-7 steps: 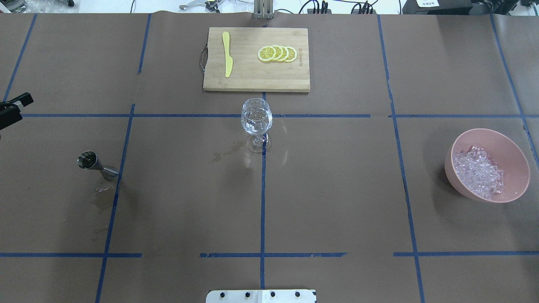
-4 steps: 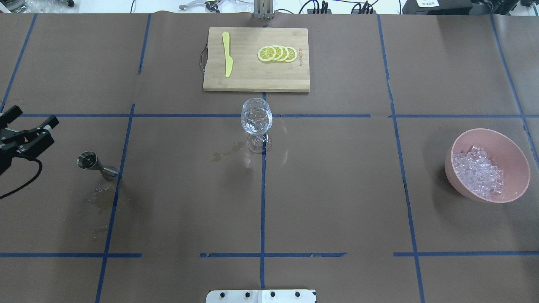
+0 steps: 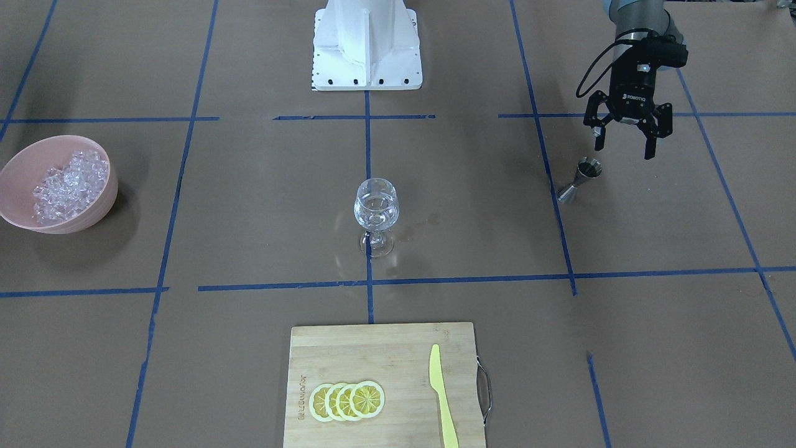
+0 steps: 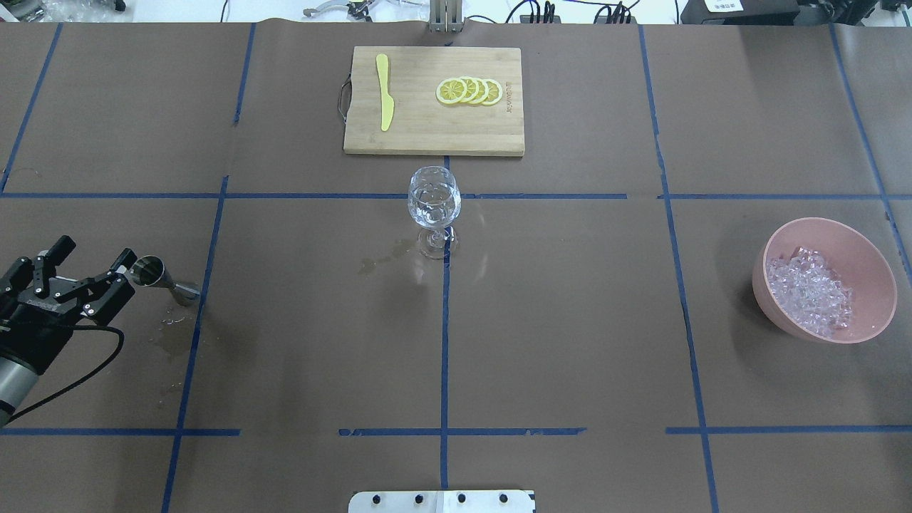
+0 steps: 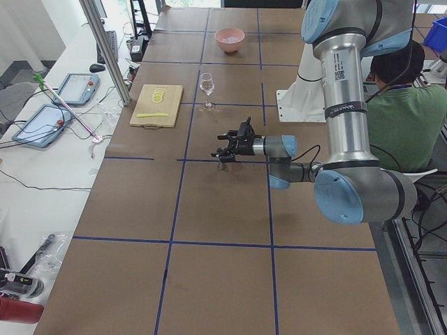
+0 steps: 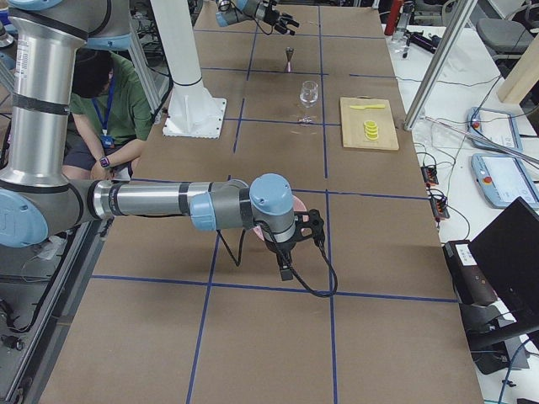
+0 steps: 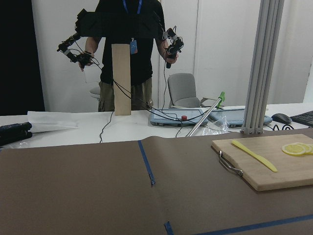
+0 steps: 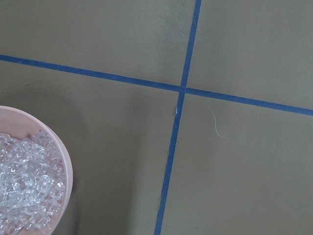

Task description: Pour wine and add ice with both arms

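Jaws of the black left gripper point(image 4: 96, 253) gape empty beside the small steel hourglass jigger point(image 4: 165, 281) — centre on its waist before closing. Right gripper point(image 6: 290, 257): cannot tell; glittering clear ice point(image 4: 809, 288) lies in the pink bowl point(image 4: 871, 262).

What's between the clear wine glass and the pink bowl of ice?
Overhead, only brown table paper and a blue tape line separate the clear wine glass from the pink bowl of ice.

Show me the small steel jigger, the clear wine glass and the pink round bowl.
small steel jigger point(image 3: 579, 180), front-facing view, its narrow waist
clear wine glass point(image 4: 434, 199), overhead view, its bowl
pink round bowl point(image 4: 871, 276), overhead view, bare inner wall
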Tool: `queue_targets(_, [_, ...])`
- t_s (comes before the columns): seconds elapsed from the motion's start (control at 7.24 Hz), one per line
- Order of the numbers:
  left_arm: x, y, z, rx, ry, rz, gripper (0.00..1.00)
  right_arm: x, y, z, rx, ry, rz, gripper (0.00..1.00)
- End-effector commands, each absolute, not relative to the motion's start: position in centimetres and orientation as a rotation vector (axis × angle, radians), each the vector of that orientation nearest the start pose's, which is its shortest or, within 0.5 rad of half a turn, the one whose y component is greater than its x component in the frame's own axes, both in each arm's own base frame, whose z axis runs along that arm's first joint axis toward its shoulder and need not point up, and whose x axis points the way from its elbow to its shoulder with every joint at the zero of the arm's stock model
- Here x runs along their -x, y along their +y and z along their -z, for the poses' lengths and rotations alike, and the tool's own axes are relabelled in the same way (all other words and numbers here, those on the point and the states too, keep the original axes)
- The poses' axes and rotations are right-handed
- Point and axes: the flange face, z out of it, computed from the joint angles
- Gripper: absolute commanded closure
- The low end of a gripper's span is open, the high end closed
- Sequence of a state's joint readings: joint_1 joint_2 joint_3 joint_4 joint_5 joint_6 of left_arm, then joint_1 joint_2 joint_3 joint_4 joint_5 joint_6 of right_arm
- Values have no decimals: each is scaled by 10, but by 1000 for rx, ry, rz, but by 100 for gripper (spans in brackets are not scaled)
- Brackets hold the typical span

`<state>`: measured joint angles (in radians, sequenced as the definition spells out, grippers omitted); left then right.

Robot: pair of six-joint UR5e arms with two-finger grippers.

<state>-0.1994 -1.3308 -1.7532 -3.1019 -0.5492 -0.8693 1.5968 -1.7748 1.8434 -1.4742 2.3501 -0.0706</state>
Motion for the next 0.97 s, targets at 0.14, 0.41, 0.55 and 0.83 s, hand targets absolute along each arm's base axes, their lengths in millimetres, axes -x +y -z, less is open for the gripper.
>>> queue_targets(0.14, [-344,-277,-513,-1287,824,335,0,-74,-413,-606,-194,-769,108,0])
queue_targets(0.41, [-353,-270,-525,-1289,802,325,0,-74,-413,-606,-194,-769,108,0])
queue_targets(0.55, [-362,-270,-535,-1281,799,327,0,-74,-413,-607,-192,-769,107,0])
queue_targets(0.83, [-382,-273,-545,-1278,789,322,0,-74,-413,-608,-189,-769,106,0])
